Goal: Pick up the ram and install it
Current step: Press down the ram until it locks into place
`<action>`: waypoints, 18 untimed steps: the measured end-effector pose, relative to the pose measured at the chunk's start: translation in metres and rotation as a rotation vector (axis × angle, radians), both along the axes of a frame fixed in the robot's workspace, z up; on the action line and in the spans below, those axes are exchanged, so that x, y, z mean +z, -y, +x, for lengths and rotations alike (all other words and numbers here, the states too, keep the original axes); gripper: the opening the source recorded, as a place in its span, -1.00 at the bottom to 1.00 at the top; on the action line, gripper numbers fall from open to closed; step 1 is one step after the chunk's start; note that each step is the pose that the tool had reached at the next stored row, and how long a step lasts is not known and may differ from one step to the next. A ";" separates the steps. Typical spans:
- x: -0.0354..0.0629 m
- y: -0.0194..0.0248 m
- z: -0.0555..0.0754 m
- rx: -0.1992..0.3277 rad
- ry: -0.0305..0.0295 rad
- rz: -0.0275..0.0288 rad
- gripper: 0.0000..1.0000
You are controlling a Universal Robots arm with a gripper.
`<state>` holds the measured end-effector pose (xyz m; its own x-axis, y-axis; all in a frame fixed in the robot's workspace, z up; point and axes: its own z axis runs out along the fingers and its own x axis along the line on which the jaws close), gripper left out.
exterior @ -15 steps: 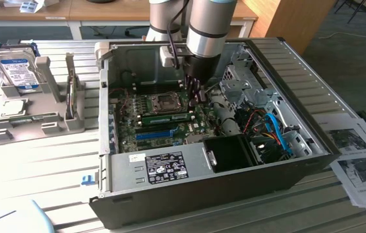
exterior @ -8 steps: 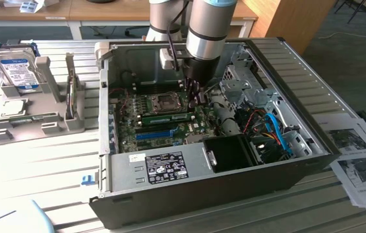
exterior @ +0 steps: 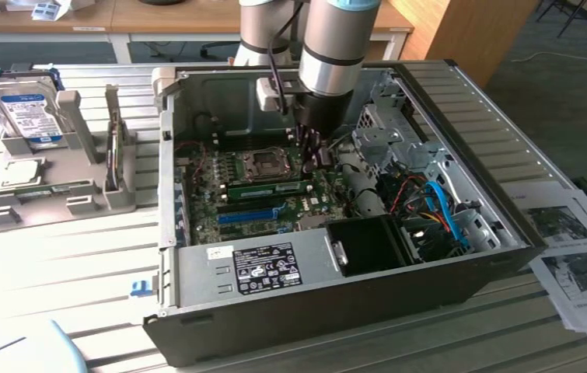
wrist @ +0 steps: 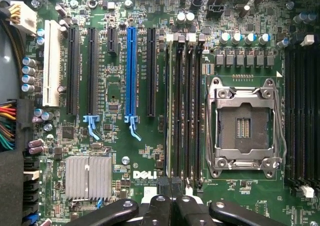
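You are looking at a green motherboard (wrist: 125, 151) with white DELL lettering; all places below are relative to it. Running across its middle is a bright blue slot (wrist: 131, 70) among black ones, with a white slot (wrist: 51, 63) towards one edge. A ribbed silver heatsink (wrist: 89, 177) is sitting near the lettering, a silver-framed processor socket (wrist: 245, 123) beside the black memory slots. The green ram (exterior: 267, 189) is showing on it. Beside the dark case, a silver hard drive (exterior: 26, 113) is wearing a blue-white label.

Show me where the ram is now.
In the exterior view, the ram lies inside the computer case on the motherboard, between the processor socket and the blue slot, near the gripper.
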<state>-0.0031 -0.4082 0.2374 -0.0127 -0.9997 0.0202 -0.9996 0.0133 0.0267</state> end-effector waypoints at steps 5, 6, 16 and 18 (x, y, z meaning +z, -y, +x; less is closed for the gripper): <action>0.0000 0.0000 0.003 0.000 -0.0001 0.0000 -0.81; 0.0000 0.0000 0.003 0.000 0.0000 0.0001 -0.81; -0.0054 0.0000 0.003 0.000 -0.0001 -0.0001 -0.81; -0.0054 0.0000 0.003 0.000 -0.0001 -0.0001 -0.81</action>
<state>0.0000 -0.4082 0.2319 -0.0125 -0.9997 0.0203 -0.9996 0.0131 0.0268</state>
